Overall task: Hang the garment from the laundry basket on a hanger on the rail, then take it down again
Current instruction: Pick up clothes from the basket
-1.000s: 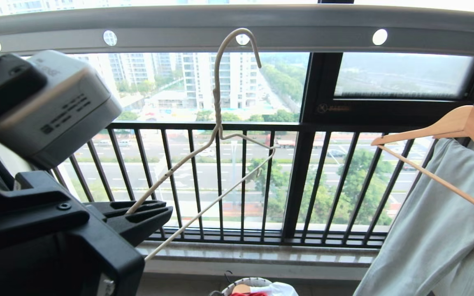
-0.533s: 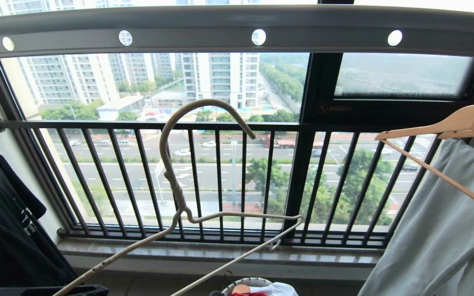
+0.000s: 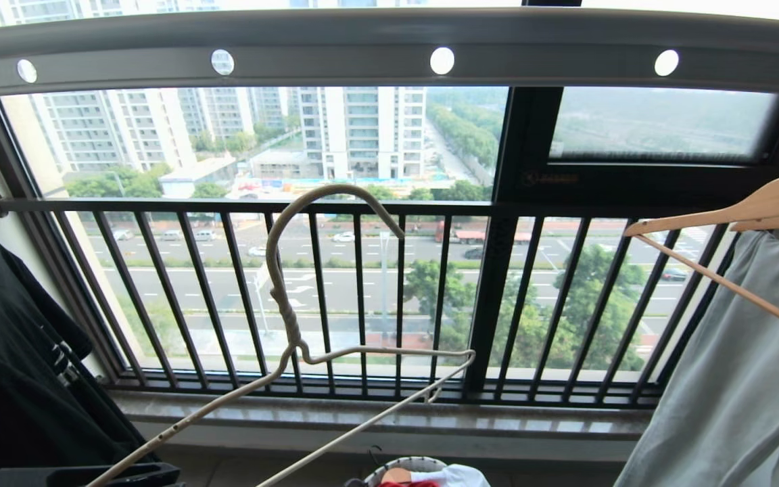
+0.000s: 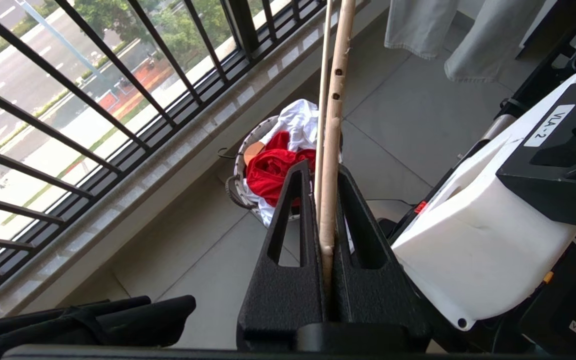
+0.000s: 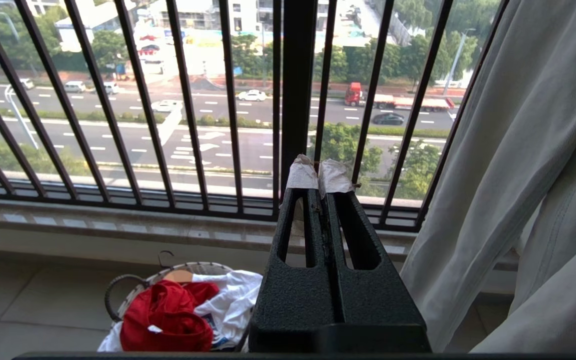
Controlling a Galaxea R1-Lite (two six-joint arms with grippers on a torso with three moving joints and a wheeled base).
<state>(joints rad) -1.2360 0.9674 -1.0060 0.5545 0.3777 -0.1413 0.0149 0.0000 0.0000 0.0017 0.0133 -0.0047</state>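
The left gripper [image 4: 325, 200], two black, grainy wedge-shaped fingers, is pinched tight on one arm of the thin cream-white wire hanger [image 3: 288, 318]. The wire runs up and away from the pincer, its coating chipped in small dark spots near the grip, to a twisted neck and a long curved hook that hangs free in front of the black barred window railing [image 3: 389, 206]. High above the pincer runs the broad grey metal rail [image 3: 389, 40] with its row of round holes; the hook is well below it and on nothing.

Below and beyond the fingers, on the pale tiled floor [image 4: 403, 105], sits the small round white laundry basket [image 5: 118, 300] with dark cord handles. The red T-shirt [image 4: 273, 170] lies crumpled in it, soft and bunched against some white cloth.

I judge the hanger is off the rail and in hand, ready for dressing; the shirt has not been picked up. Next the hanger must come down toward the basket, and a second grip must lift the limp cloth by its neck.

The right gripper [image 5: 320, 182], with white-taped tips, is closed on nothing, beside the hanging pale grey-green garment [image 5: 518, 175].
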